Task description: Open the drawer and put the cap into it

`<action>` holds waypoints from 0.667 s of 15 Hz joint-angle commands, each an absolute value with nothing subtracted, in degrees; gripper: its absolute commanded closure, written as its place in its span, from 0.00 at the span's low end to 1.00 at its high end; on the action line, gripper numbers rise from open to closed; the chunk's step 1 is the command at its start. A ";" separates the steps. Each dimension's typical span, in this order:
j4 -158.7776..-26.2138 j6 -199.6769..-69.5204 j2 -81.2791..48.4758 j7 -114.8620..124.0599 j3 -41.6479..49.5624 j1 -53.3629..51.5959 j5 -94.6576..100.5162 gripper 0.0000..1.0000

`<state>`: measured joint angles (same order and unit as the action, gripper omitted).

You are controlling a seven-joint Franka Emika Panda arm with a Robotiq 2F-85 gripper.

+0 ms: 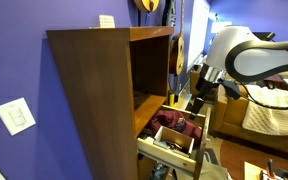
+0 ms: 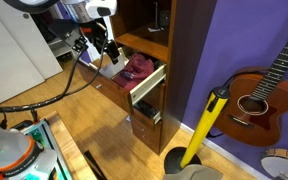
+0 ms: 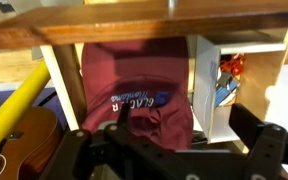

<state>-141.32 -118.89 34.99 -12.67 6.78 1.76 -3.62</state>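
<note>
On the left of the wrist view are a yellow pole (image 3: 19, 105) and a guitar (image 3: 24, 140). In the middle, the cap (image 3: 134, 85) lies flat inside the open drawer (image 2: 149, 85). On the right is a small cubby (image 3: 234, 85) with orange and blue things in it.

The fingers (image 3: 84, 150) are spread wide and hold nothing. The gripper (image 2: 111, 54) hangs just over the drawer, close to the cap.

I think the cap is in, so the arm only has to back out. A finger could catch the soft cloth and pull the cap out again. The arm could also bump the shelf board (image 3: 134, 25) at the back of the drawer. But the drawer is pulled out past that board, with open space above it.
</note>
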 commanded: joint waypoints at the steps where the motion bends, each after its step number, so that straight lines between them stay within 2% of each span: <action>1: -144.11 -111.40 39.80 -12.98 6.75 2.97 -0.35 0.00; 10: -151.93 -112.64 41.52 -11.64 6.50 4.57 7.15 0.00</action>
